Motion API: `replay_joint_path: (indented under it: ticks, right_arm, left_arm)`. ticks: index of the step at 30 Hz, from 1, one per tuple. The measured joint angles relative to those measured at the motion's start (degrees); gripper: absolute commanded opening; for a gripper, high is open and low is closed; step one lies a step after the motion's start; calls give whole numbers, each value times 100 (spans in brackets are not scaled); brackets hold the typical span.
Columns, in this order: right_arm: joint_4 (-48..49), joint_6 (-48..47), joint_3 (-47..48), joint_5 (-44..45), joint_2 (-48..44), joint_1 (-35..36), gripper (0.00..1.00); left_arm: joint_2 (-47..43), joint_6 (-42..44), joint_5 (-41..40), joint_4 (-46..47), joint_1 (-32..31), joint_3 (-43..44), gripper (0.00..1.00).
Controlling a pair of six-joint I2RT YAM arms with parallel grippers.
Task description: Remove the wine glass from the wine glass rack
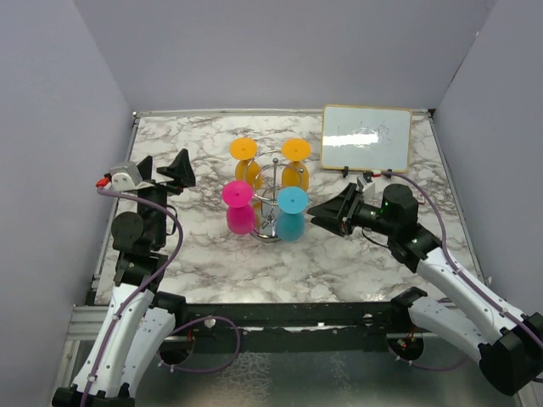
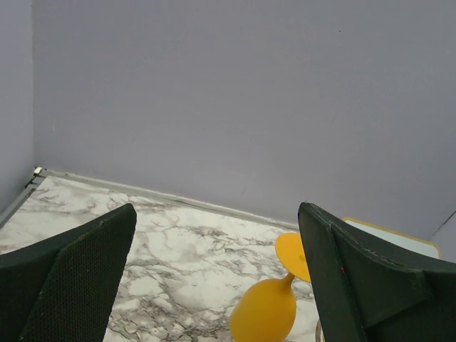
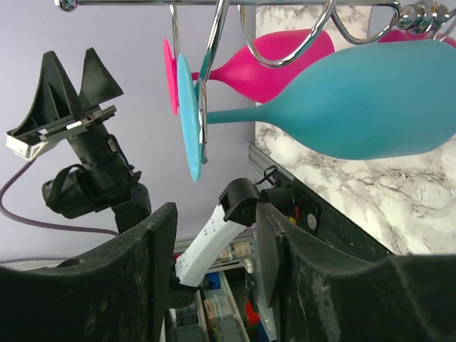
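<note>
Wine glass (image 1: pixel 292 222) in teal hangs just beside the right gripper (image 1: pixel 316 215), jaws spread.

- Rack (image 1: pixel 273 197), top view: round base partly hidden behind the pink glass (image 1: pixel 239 209) and the blue glass (image 1: pixel 293 214). Right wrist view: post runs along the upper edge.
- Left orange glass (image 1: pixel 243 161) and right orange glass (image 1: pixel 295 159), toward the far edge of the tabletop (image 1: pixel 212 254): bowls partly covered by their own feet.
- Left wrist view: one orange glass cut by the lower edge, its foot partly behind a finger (image 2: pixel 356 278) of the left claw (image 2: pixel 217 214). Which of the two it is cannot be told.
- Whiteboard (image 1: pixel 366 137), far right corner: markings too faint to read. Left wrist view: only a sliver shows past that finger.
- Blue glass, right wrist view: bowl cut by the right edge; the pink glass's bowl is partly hidden behind it.
</note>
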Motion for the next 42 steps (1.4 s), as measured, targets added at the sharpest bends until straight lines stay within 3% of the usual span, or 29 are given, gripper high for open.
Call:
replay_joint_path:
  ticks: [15, 42]
  right_arm:
    - [728, 175, 50, 319, 597, 59, 38]
    - [1082, 496, 81, 616, 750, 352, 22]
  left_arm:
    - [-39, 4, -79, 4, -15, -37, 99]
    - [-39, 4, -94, 4, -50, -37, 99]
